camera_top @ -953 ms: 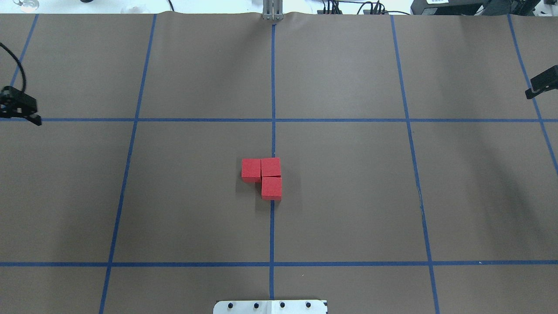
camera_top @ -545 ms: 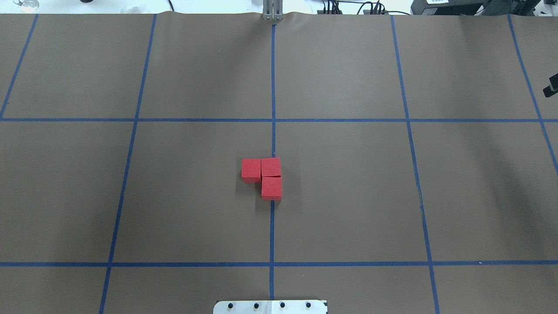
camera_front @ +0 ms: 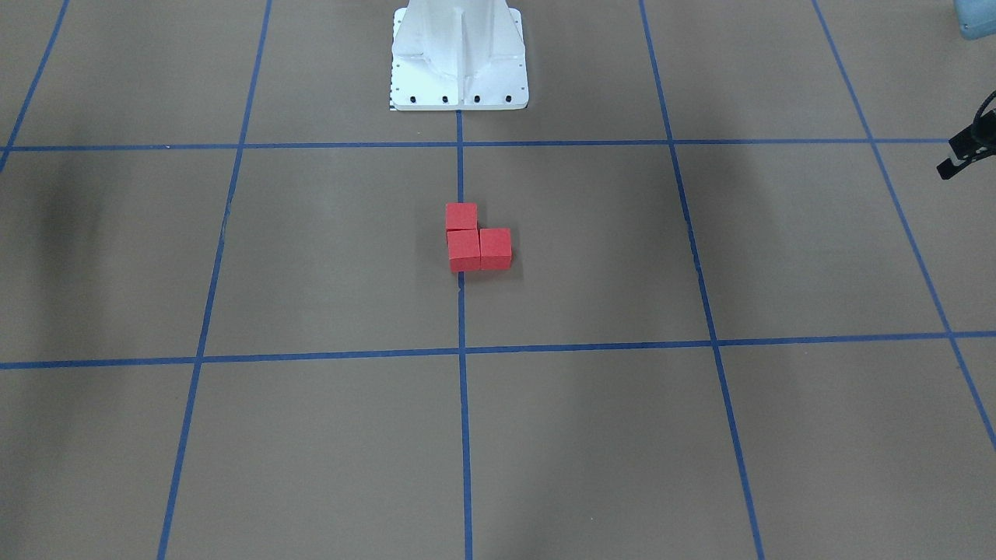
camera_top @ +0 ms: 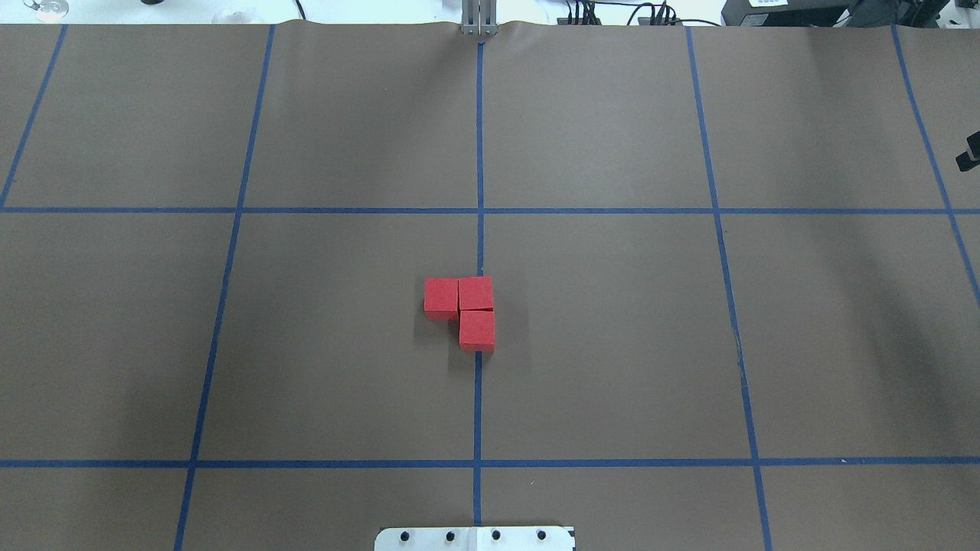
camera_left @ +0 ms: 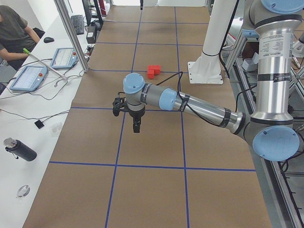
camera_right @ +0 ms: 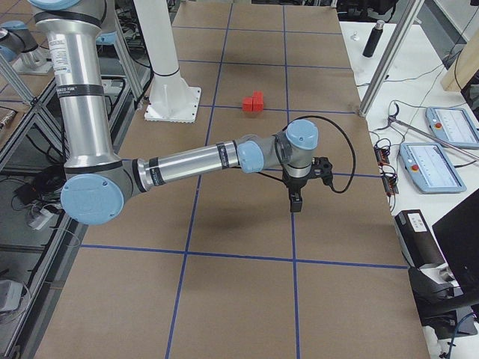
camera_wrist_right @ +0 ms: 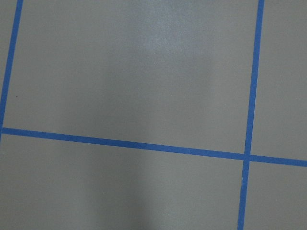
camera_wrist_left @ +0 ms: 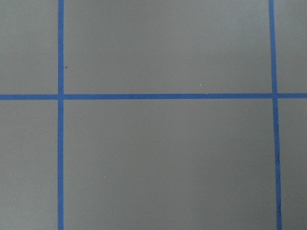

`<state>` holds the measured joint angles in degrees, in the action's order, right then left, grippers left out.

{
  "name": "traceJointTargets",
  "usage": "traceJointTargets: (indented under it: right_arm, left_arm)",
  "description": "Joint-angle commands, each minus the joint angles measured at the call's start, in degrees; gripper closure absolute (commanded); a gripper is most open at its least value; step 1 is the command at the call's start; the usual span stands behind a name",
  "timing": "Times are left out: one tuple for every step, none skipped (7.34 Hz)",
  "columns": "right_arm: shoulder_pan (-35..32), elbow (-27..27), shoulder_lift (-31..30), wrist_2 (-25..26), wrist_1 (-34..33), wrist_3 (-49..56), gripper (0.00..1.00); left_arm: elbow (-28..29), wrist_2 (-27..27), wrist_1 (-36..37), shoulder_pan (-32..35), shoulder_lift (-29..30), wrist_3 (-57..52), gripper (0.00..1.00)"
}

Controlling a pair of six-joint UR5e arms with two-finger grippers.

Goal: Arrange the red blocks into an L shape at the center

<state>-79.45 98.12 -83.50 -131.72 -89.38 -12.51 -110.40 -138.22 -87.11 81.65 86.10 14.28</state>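
Three red blocks (camera_top: 475,294) sit touching in an L on the centre tape line: one to the left (camera_top: 441,298), one nearer the base (camera_top: 477,330). They also show in the front-facing view (camera_front: 464,250). My left gripper (camera_left: 136,127) hangs over bare paper far from them; only a sliver of it shows at the front-facing view's right edge (camera_front: 965,152). My right gripper (camera_right: 295,203) hangs far off on the other side, a sliver at the overhead view's right edge (camera_top: 969,153). I cannot tell whether either is open or shut. Both wrist views show only paper and tape.
Brown paper with a blue tape grid (camera_top: 480,210) covers the table. The white robot base (camera_front: 459,62) stands at the near edge. A side bench with tablets (camera_left: 28,76) and a bottle (camera_left: 19,149) lies beyond the far edge.
My left gripper has left the overhead view past its left edge. My right gripper has moved only slightly at that view's right edge. The red blocks have not moved.
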Motion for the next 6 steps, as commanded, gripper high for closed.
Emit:
traceJointTargets:
  right_arm:
    - [0.0, -1.2, 0.1, -0.2, 0.1, 0.5, 0.00]
    - [-0.3, -1.2, 0.1, -0.4, 0.1, 0.4, 0.00]
    - [-0.3, -1.9, 0.1, -0.5, 0.0, 0.2, 0.00]
    - [-0.3, -1.9, 0.1, -0.6, 0.0, 0.1, 0.00]
    - [-1.1, -2.0, -0.3, -3.2, 0.0, 0.1, 0.00]
    - [-1.1, -2.1, -0.6, -3.9, 0.0, 0.1, 0.00]
  left_arm:
    - [0.1, -0.4, -3.2, 1.3, -1.2, -7.1, 0.00]
    - [-2.3, -0.2, -3.2, 1.2, -1.1, -7.0, 0.00]
    - [-3.0, -0.4, -3.2, 1.2, -1.8, -7.0, 0.00]
    - [-2.5, -0.2, -3.2, 1.1, -1.5, -7.0, 0.00]
    - [-1.8, -0.1, -3.2, 1.1, -1.3, -7.0, 0.00]
    - [-1.8, -0.4, -3.2, 1.1, -1.4, -7.0, 0.00]
